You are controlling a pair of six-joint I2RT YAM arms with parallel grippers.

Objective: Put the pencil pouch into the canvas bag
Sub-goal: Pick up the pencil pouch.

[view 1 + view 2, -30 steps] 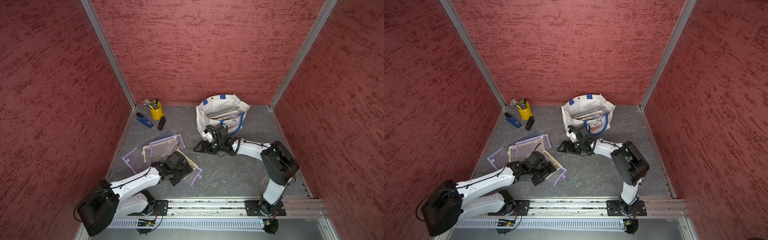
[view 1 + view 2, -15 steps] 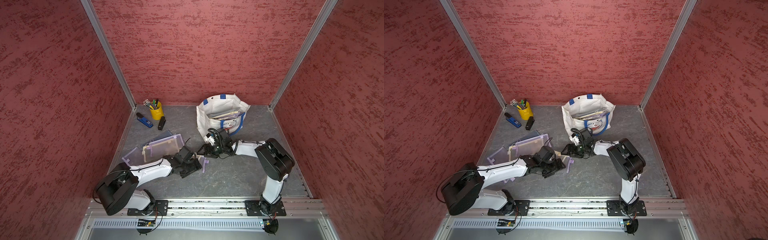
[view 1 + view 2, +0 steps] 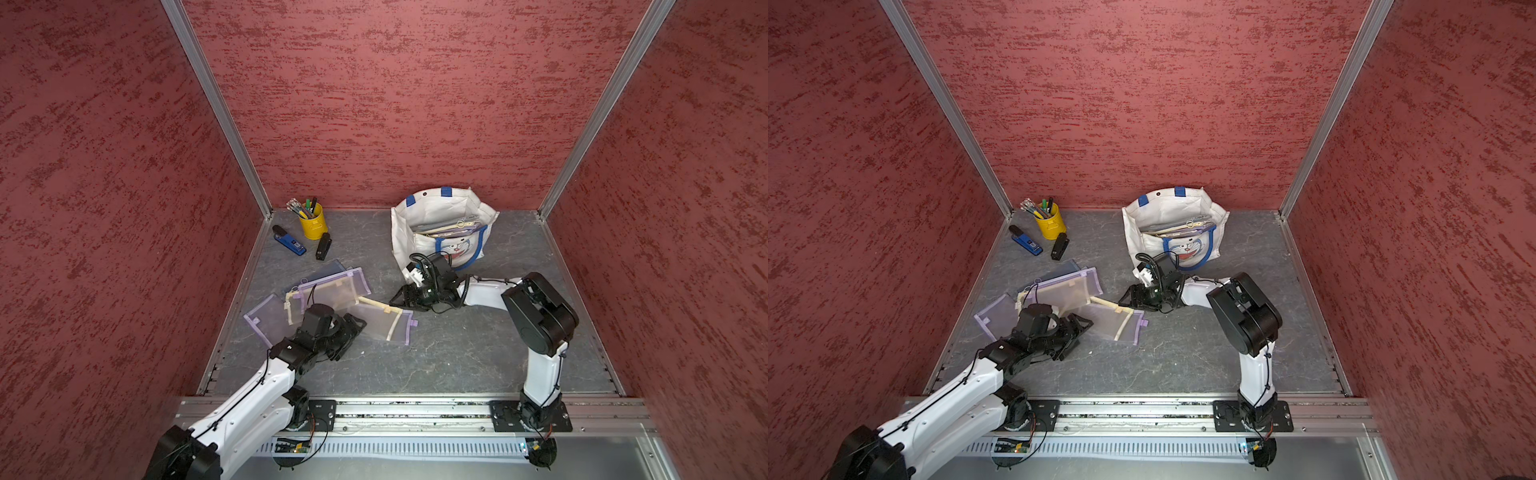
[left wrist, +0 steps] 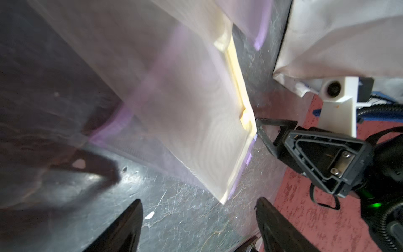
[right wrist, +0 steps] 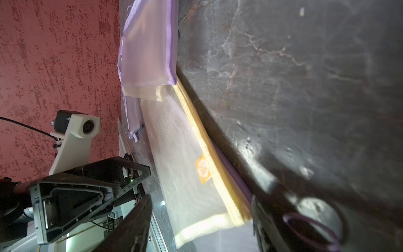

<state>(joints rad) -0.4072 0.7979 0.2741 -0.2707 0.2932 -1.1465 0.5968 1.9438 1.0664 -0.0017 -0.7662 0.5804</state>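
Note:
A translucent mesh pencil pouch (image 3: 382, 320) (image 3: 1113, 324) with cream trim lies flat mid-table, on top of a purple-trimmed one. My right gripper (image 3: 397, 299) (image 5: 200, 209) is at its far corner, open, and that cream corner (image 5: 218, 218) lies between the jaws. From the near left, my left gripper (image 3: 357, 326) (image 4: 198, 203) stands open with only bare table between its fingers; the pouch (image 4: 196, 131) has one corner just ahead of them. The white canvas bag (image 3: 440, 208) (image 3: 1167, 208), with blue handles and a cat face, stands behind the right gripper with flat things inside.
Several more mesh pouches (image 3: 332, 286) lie overlapped to the left. A yellow pen cup (image 3: 312, 222), a blue object (image 3: 289, 243) and a black one (image 3: 323, 246) sit at the back left. Red walls enclose the table on three sides.
The left arm has swung right and then drawn back a little, and the cream pouch now lies spread out. Both grippers' jaws have narrowed somewhat. The right gripper has barely shifted.

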